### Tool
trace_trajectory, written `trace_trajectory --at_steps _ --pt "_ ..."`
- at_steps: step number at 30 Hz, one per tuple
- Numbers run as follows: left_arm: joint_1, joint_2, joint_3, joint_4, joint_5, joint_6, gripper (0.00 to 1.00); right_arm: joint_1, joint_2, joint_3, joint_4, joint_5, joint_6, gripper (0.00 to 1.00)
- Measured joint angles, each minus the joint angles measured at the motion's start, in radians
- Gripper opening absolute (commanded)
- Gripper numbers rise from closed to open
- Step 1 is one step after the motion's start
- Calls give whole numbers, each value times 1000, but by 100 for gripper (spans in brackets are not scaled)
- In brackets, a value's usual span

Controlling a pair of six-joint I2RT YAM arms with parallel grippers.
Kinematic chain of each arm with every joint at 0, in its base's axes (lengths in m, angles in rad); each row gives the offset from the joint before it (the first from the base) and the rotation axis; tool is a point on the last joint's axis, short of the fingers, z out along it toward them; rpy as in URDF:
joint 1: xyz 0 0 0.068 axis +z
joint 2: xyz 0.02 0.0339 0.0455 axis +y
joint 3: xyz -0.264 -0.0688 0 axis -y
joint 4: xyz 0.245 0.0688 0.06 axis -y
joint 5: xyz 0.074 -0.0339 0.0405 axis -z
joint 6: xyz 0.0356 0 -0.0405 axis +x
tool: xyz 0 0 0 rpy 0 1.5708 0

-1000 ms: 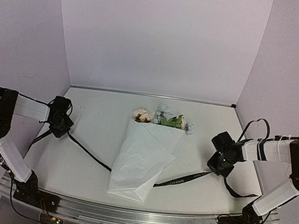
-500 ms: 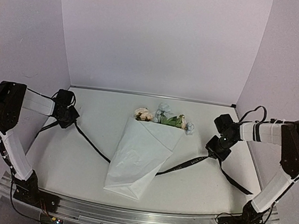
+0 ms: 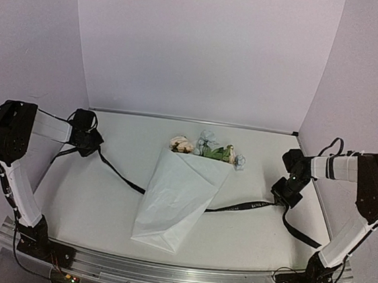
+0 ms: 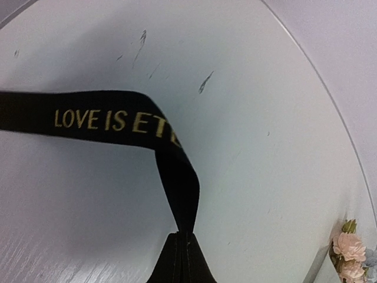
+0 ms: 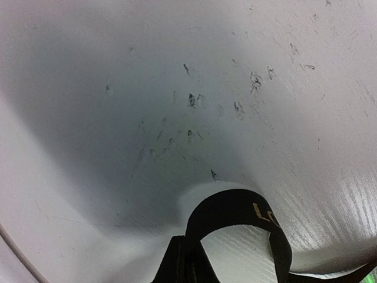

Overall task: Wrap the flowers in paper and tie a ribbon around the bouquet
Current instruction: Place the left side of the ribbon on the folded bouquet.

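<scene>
bouquet (image 3: 178,193) lying centre frame on table (image 3: 101,206), flowers (image 3: 205,148) poking out far end toward back wall. ribbon (image 3: 243,206) passes under it left to right, fairly taut. left gripper (image 3: 95,149), left edge of frame, clamped on one end. right gripper (image 3: 280,197), right edge, pinching the other, small loop there.

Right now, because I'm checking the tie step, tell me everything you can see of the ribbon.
The ribbon is a long, narrow black fabric band with gold lettering, LOVE IS ETE readable. It stretches across the table, passing under the paper cone. The shut left gripper pinches it near one end, the shut right gripper near the other, where it loops and a loose tail trails on.
</scene>
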Motion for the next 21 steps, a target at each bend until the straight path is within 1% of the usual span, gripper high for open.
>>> trace_trajectory --at_steps 4,8,10,14,17,21 --pt "-3 -47 -98 16 18 -8 0 13 0 0 -3 -27 1 0" --pt "-44 -109 -187 20 37 -8 0 106 0 2 -1 -41 1 0" --pt "-97 -139 -215 31 53 -7 0 173 0 8 5 -43 4 0" --pt "-247 -160 -228 62 93 -3 0 290 47 67 18 -71 19 0" --pt "-354 -160 -228 73 114 -3 0 334 135 153 35 -101 26 0" --pt "-465 -135 -216 78 128 -9 0 348 241 258 41 -148 32 0"
